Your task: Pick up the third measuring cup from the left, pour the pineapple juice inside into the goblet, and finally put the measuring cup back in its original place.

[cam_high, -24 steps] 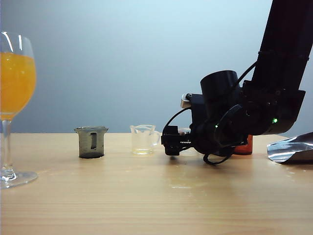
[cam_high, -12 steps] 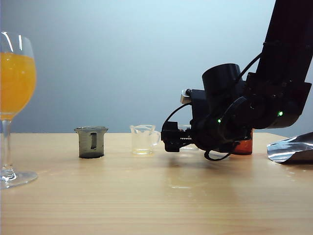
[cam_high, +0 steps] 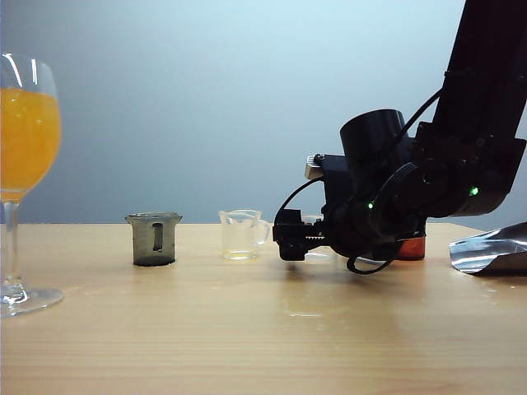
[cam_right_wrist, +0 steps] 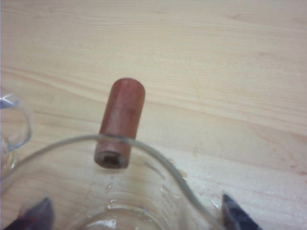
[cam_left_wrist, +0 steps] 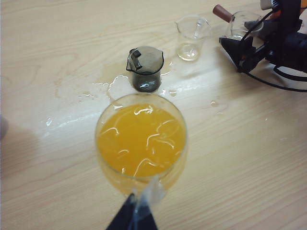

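Note:
The third measuring cup [cam_right_wrist: 124,201] is clear, with a red-brown handle [cam_right_wrist: 120,122]. It stands on the table between the fingers of my right gripper [cam_right_wrist: 136,218]. That gripper is open, and each fingertip stands off the cup's wall. The cup looks almost empty; no pineapple juice shows in it. In the exterior view the right gripper [cam_high: 288,237] hides most of the cup [cam_high: 311,220]. The goblet [cam_high: 25,132] stands at far left, filled with orange-yellow liquid. In the left wrist view my left gripper [cam_left_wrist: 136,215] is shut on nothing, above the goblet [cam_left_wrist: 140,139].
A smoky grey cup [cam_high: 154,239] and a clear cup with a loop handle [cam_high: 241,234] stand left of the right gripper. A red-orange cup [cam_high: 412,247] sits behind the arm, crumpled foil [cam_high: 490,251] at far right. Spilled drops [cam_left_wrist: 105,88] wet the table by the grey cup.
The right arm has shifted slightly, its fingers still open round the cup. The goblet, the other cups and the left arm have not moved.

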Robot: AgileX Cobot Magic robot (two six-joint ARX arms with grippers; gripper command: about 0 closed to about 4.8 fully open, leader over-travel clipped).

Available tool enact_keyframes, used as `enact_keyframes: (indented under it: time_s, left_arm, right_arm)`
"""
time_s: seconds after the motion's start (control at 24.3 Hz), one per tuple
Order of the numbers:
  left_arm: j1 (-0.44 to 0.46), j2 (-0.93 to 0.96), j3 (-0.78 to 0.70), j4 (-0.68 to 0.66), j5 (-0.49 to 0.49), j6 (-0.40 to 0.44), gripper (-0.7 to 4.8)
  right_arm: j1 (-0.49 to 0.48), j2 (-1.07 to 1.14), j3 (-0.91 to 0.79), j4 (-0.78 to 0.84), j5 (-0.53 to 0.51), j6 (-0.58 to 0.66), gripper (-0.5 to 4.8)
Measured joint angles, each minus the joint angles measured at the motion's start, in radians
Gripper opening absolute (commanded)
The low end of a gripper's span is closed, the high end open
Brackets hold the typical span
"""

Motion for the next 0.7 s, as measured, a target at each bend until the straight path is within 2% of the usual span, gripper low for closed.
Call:
enact_keyframes:
  time_s: [0.45, 0.7]
  left_arm:
    - [0.0, 0.0, 0.0, 0.0, 0.0, 0.0, -0.03]
    - [0.0, 0.0, 0.0, 0.0, 0.0, 0.0, -0.03]
  right_arm:
    - [0.0, -0.016, -0.004, -0.002, -0.039, 0.073, 4.79]
    - [0.0, -0.128, -0.146, -0.009, -0.062, 0.075, 4.79]
